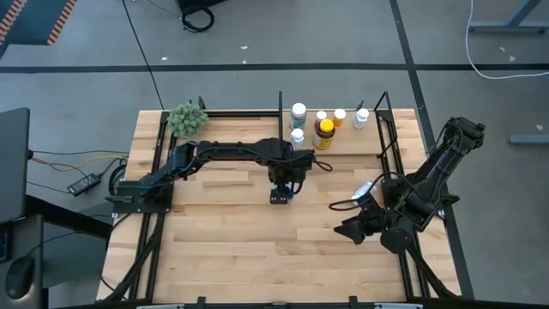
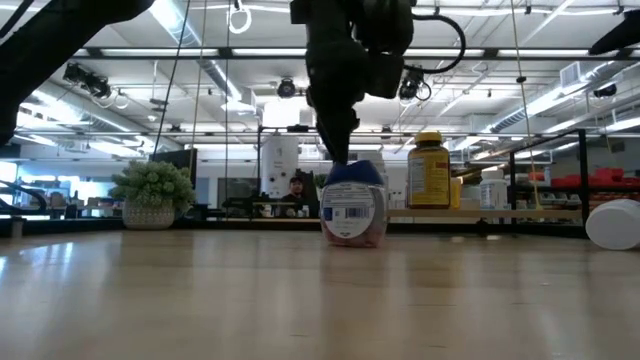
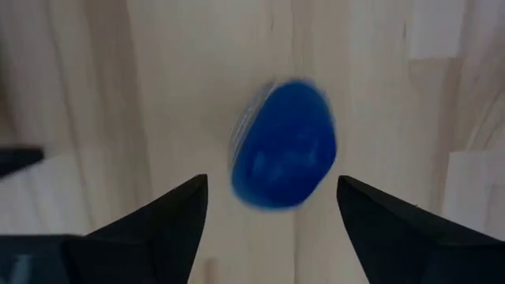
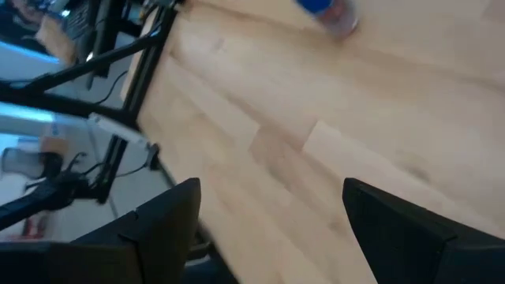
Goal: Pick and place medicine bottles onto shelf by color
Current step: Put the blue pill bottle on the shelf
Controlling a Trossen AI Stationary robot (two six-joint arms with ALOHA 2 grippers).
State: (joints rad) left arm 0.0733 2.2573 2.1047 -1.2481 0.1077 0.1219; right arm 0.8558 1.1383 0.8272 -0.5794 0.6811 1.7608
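While several bottles already stand on the shelf (image 1: 390,153) at the far edge of the tabletop (image 1: 232,249), the task is only partly done. In the high view a cluster sits there: a white-capped bottle (image 1: 298,112), another white-capped one (image 1: 297,136) just in front of it, the amber bottle (image 1: 323,131) with its yellow lid, a small one (image 1: 340,115) beside it, and one more white-capped bottle (image 1: 361,117) toward the right post. Whether they are grouped by color I cannot tell from here.

Two bottles at least are left on the tabletop. The blue-lidded bottle (image 2: 352,208) stands upright near the middle, well apart from the shelf, and the left gripper (image 3: 272,209) hangs directly over it. Its jaws are spread wide on either side of the blue lid and touch nothing, so the bottle is not held. I judge this to be either the start of a pick or a release just made; the pictures alone do not settle which. A white bottle (image 1: 364,189) lies on its side near the right arm, also apart from the shelf.

The right gripper (image 4: 268,229) is well above the near right part of the tabletop, jaws released and empty. The green plant (image 1: 187,118) sits at the far left corner and has no part in the sorting.
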